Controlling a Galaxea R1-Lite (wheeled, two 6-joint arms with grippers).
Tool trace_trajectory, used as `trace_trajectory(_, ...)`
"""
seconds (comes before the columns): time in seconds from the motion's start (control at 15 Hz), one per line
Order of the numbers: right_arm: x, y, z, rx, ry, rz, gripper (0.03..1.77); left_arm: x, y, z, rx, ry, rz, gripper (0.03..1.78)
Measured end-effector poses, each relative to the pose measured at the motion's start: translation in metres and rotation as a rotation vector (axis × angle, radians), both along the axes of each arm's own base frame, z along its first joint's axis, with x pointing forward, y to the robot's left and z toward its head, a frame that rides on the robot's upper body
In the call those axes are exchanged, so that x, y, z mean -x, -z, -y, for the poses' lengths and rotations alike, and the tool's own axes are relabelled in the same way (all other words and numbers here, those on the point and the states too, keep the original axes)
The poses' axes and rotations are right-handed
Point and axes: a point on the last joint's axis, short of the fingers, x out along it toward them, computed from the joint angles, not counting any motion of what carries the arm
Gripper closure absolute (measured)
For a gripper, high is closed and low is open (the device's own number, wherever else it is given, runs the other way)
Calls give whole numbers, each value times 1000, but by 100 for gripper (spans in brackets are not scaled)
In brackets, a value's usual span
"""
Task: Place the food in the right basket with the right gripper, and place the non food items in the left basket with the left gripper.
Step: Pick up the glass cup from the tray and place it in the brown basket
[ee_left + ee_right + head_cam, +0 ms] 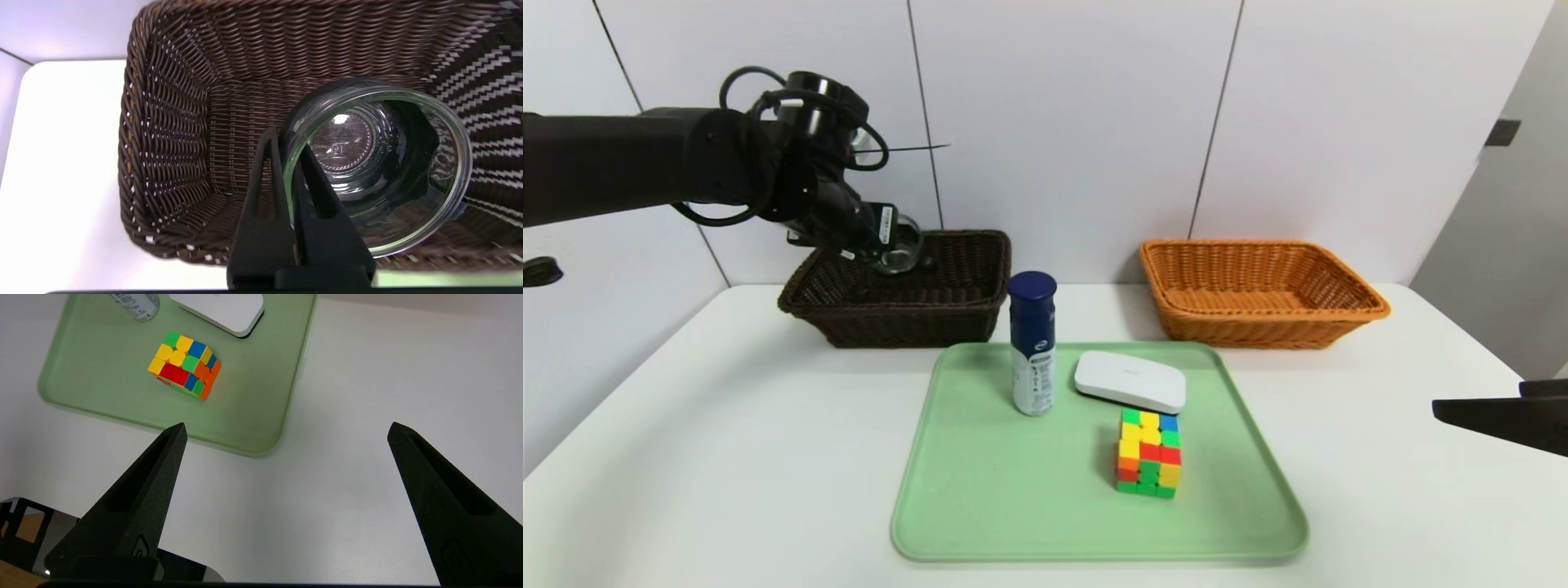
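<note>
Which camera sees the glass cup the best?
The left wrist view: the glass cup is large in it, its rim pinched by the left gripper above the dark brown basket. The head view shows it small, partly hidden by that gripper. The right wrist view does not show it.

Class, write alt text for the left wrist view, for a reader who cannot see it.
The left gripper, shut on the rim of a clear glass cup, holds it above the inside of the dark brown basket. The basket sits on a white table.
</note>
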Motion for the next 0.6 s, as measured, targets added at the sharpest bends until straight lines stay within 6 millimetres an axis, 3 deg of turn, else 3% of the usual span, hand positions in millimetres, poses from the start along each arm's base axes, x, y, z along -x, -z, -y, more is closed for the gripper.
trace_trajectory(0.33, 0, 0, 0, -3, -4, 1, 10, -36, 35, -24, 19, -97, -60, 172)
trace_trajectory(0.6, -1, 1, 0, -3, -5, -3, 10, -50, 55, -28, 46, -114, -100, 172)
